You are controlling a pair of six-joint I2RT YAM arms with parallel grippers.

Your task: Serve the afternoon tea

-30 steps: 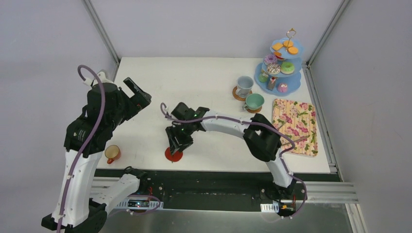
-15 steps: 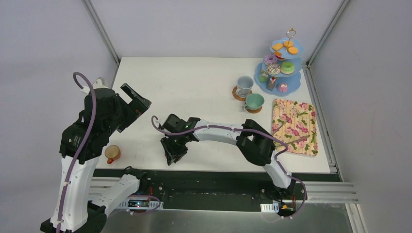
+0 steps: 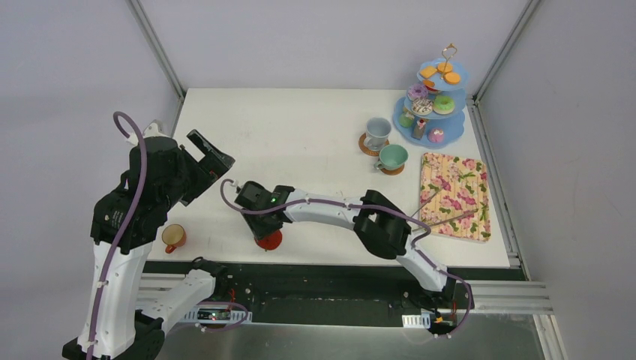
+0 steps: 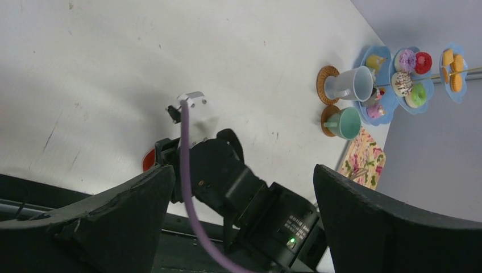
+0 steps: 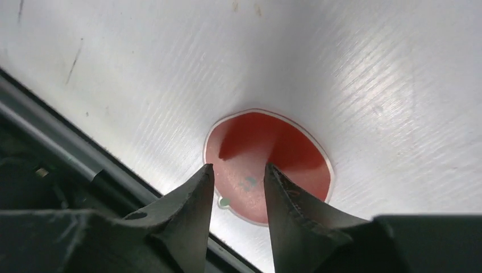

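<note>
Left fingers (image 4: 96, 222) wide apart, right fingers (image 5: 187, 219) narrowly apart at one red coaster (image 5: 284, 148)

Robot lab test cell: white table (image 3: 300, 127) boxed by plain grey panels (image 3: 330, 37), aluminium posts (image 3: 155, 45); arms (image 3: 322, 208) bolted to rail (image 3: 495, 298).

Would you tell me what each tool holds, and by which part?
Nothing seems held. The right tool stands, jaws slightly apart, over the near edge of the red coaster, lying flat on the table; the left tool is open and empty.
</note>
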